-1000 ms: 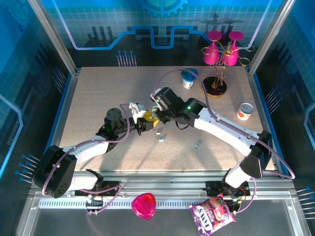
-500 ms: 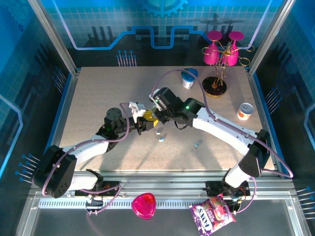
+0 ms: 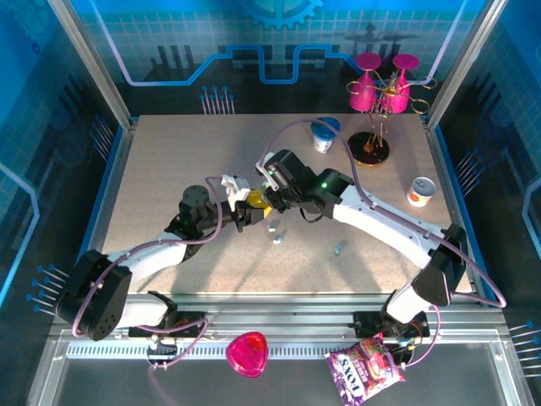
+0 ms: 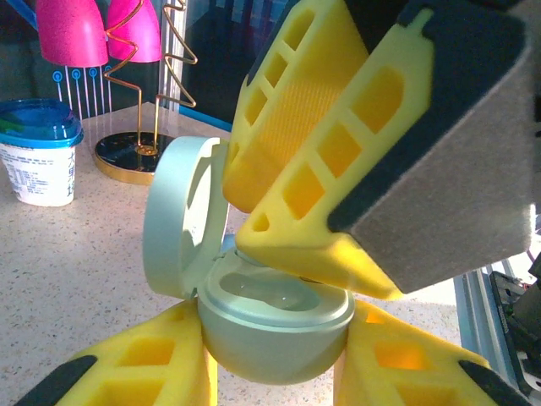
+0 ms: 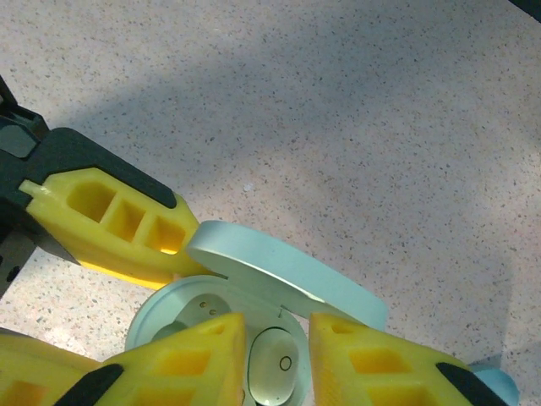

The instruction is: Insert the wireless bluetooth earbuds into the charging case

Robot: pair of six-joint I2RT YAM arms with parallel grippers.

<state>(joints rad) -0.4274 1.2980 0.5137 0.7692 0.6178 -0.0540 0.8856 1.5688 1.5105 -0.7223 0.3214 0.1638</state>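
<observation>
Mid-table, your left gripper (image 3: 243,216) is clamped on the open charging case (image 4: 279,317).
Your right gripper (image 5: 277,328) has its jaws flanking an earbud (image 5: 272,372) sitting in the case; whether they pinch it, you cannot tell.

**Tight at mid-table, open at far left**

We find the charging case (image 4: 270,296) hemmed in: the left gripper (image 4: 275,364) clamped on its base, the right gripper (image 5: 277,338) straddling its mouth, the lid (image 4: 182,220) upright on one side. Two earbuds (image 3: 276,240) lie loose just beside it. The table (image 3: 169,161) offers passage at far left, while the cup (image 3: 324,135), stand (image 3: 370,148) and tub (image 3: 421,191) crowd the far right.
</observation>
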